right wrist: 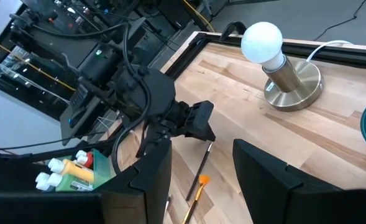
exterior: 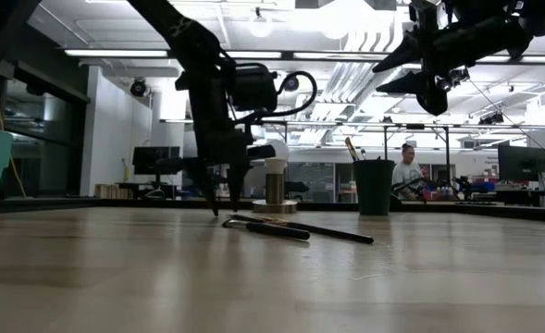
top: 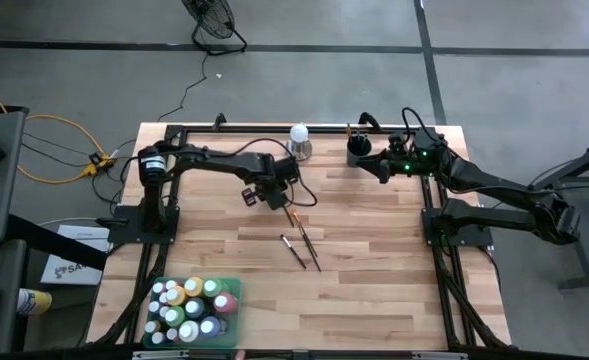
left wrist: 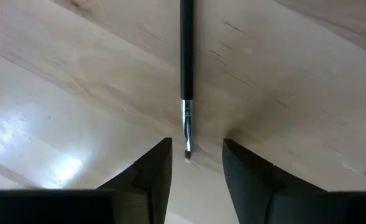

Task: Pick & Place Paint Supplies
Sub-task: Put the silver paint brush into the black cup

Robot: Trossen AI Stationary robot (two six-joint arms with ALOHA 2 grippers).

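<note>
I note a grey concrete floor, a floor fan, ceiling strip lights, and a seated person beyond.

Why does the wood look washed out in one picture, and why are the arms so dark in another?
Left wrist view: ceiling light glares off the table beside the brush, whose tip is blurred. Low view: bright ceiling lamps behind silhouette the arms, and the near tabletop is out of focus.

Bright overhead lighting, glare on the wooden table

Ceiling strip lights blow out above the table; the arms show as dark silhouettes, and the near tabletop is blurred.
</note>
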